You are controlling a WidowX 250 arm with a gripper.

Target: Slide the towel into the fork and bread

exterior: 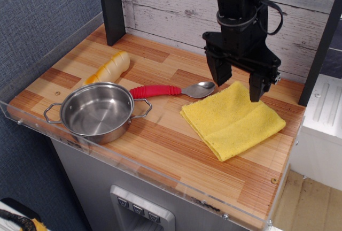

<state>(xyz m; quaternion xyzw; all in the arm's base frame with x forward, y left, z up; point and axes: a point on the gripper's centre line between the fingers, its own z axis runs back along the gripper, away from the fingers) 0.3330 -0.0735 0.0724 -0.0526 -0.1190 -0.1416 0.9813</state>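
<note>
A bright yellow towel [232, 120] is lying flat toward the right side of a wooden counter [160, 135]. It is a folded, roughly square piece of nubby terry cloth, with layered edges showing along its near left side. Its far corner is sitting close to the head of the fork [172, 90], though whether they touch cannot be told.

The fork is lying just left of the towel, pointing its shiny, smooth, spoon-shaped silver head toward the cloth. Its handle is thick, red and ribbed, and the handle's far end is reaching the rim of a pan [97, 111].

The bread [108, 69] is lying farther left, behind the pan. It is a small baguette-shaped toy loaf, pale cream shading to orange-tan, with diagonal ridges across its top.

The pan is round, polished steel with two thin loop handles, and nothing is sitting inside it.

A black gripper [240, 85] is hanging over the towel's far edge, its two blunt fingers spread wide apart and pointing down. It is gripping nothing, and whether its tips are touching the cloth cannot be told.

The counter is made of striped wood-grain planks in tan and reddish brown, edged by a clear plastic lip. Behind it is standing a wall [176, 6] of weathered whitewashed boards.
</note>
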